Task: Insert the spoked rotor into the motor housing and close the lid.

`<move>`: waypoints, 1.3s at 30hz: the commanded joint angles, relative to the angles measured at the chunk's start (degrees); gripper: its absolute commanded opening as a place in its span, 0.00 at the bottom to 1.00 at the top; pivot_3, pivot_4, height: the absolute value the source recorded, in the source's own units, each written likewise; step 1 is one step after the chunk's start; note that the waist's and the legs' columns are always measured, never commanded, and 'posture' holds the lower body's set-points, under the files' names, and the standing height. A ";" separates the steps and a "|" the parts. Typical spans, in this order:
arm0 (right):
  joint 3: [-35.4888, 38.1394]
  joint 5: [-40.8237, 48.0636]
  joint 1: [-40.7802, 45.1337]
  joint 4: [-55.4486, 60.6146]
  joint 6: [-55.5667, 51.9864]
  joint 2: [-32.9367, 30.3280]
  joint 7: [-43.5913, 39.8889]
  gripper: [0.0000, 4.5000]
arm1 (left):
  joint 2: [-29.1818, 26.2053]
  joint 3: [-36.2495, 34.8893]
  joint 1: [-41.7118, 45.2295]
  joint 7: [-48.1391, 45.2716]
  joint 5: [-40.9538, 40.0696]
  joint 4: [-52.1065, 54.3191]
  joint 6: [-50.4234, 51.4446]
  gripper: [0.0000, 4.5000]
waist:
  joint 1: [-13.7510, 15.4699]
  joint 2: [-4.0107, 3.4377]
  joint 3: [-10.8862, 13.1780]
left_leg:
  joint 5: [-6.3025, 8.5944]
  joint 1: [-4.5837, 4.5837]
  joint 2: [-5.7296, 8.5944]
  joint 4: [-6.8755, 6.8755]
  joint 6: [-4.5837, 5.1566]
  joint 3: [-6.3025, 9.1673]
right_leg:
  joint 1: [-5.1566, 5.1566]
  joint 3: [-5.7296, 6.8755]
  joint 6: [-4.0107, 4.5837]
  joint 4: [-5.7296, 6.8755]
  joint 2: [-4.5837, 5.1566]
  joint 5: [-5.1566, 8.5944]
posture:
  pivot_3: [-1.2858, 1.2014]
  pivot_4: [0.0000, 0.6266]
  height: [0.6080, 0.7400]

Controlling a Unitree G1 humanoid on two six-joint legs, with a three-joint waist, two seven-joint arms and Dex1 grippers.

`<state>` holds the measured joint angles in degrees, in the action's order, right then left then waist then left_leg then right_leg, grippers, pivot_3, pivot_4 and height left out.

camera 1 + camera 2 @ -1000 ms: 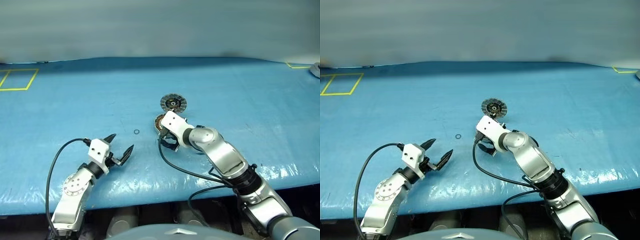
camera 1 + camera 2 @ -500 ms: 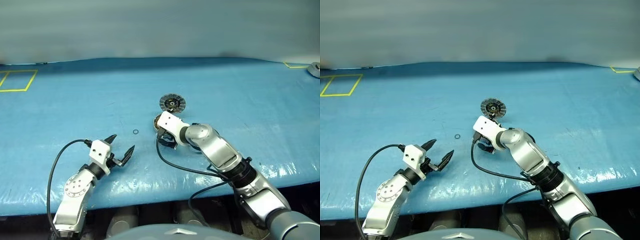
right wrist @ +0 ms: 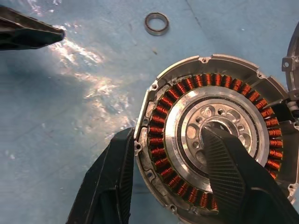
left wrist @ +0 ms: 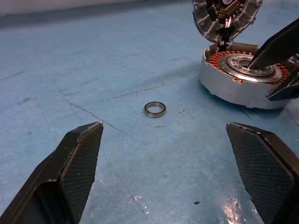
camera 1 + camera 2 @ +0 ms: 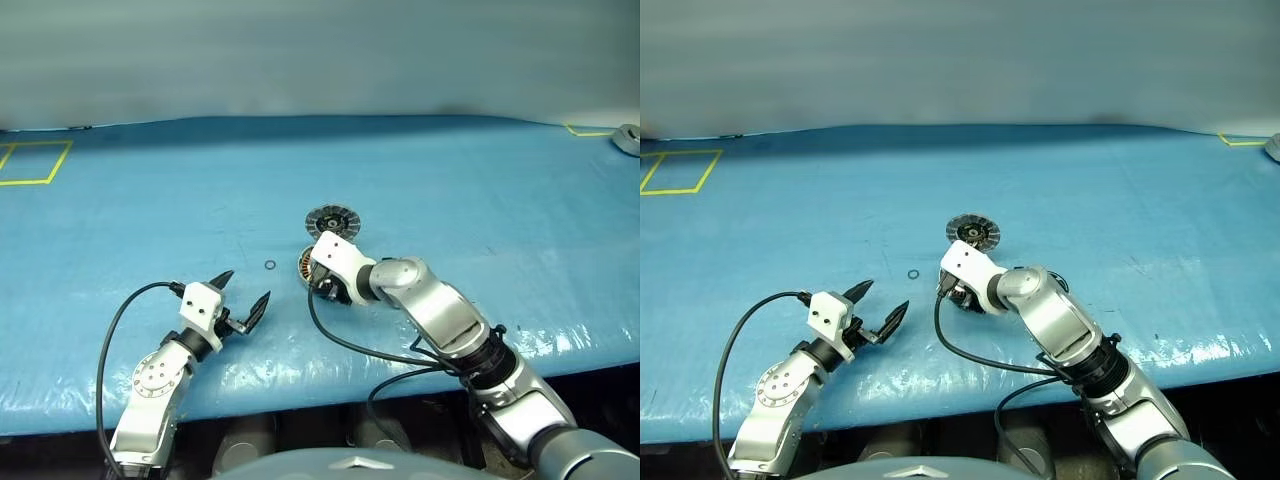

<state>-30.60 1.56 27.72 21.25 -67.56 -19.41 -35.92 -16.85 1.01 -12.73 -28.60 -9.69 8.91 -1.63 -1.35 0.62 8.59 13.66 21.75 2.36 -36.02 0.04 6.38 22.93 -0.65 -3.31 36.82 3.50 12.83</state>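
— Blue tarp [image 5: 150,200] covers the whole table, correct? Where is the motor housing [image 3: 187,88]?

— Just below the centre of the left eye view, lying flat on the tarp with its open face up. A ring of copper-orange windings [image 3: 161,119] runs round inside the silver wall. In the middle sits a silver disc with round holes [image 3: 219,116]; whether that is the spoked rotor, I cannot tell.

— And the lid [image 5: 331,220]?

— Right behind the housing, a little higher in the frame, finned face in view. From the left wrist view it stands tilted up against the housing's far edge, touching it.

— The right gripper [image 3: 166,140]?

— It points down over the housing, about half spread. One black finger [image 3: 112,182] is outside the wall against the rim; the other finger lies over the holed disc in the centre. The wall and windings lie between them. I cannot see a firm pinch.

— The left gripper [image 5: 247,285]?

— Lower left of the frame, low over the tarp, spread wide and holding nothing. It faces towards the housing but is well apart from it.

— Anything between them?

— A small dark ring [image 5: 270,265] lies flat on the tarp, alone, near the housing's left side and just above the left gripper's tips. A yellow tape rectangle [image 5: 30,160] marks the upper left corner of the tarp.
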 commanded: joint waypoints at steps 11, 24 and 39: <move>-2.19 7.77 -7.88 8.25 -11.84 6.44 4.53 0.42 | 0.30 0.13 -0.53 0.34 0.20 0.40 -0.65 1.00 | -0.21 -0.01 -0.09 | 0.01 -0.06 -0.02 0.00 -0.02 0.02 | 0.03 0.01 -0.03 0.00 0.00 0.02 | 0.52 0.24 1.00; 4.43 11.24 -6.26 17.84 -18.52 9.71 10.85 0.85 | 0.02 0.25 0.31 -0.43 0.19 0.02 -0.21 1.00 | 0.10 -0.08 -0.03 | 0.00 0.17 0.03 0.01 -0.02 0.02 | 0.48 0.01 -0.07 0.00 0.04 0.00 | 0.52 0.24 1.00; 17.54 12.53 -30.67 24.31 19.83 2.86 7.51 0.85 | -5.27 -2.95 9.41 -5.29 -4.27 -4.80 8.46 1.00 | 0.10 -0.19 0.07 | -0.01 0.72 0.06 -0.08 -0.03 0.12 | 0.66 0.14 -0.13 0.00 0.00 0.02 | 0.52 0.24 1.00</move>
<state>-12.88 16.28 -1.40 46.52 -57.61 -16.30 -28.66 -21.64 -1.36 -5.14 -32.60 -12.36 4.19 5.66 -1.25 0.42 8.66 13.63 22.46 2.41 -36.10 -0.01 6.47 23.59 -0.51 -3.46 36.83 3.50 12.84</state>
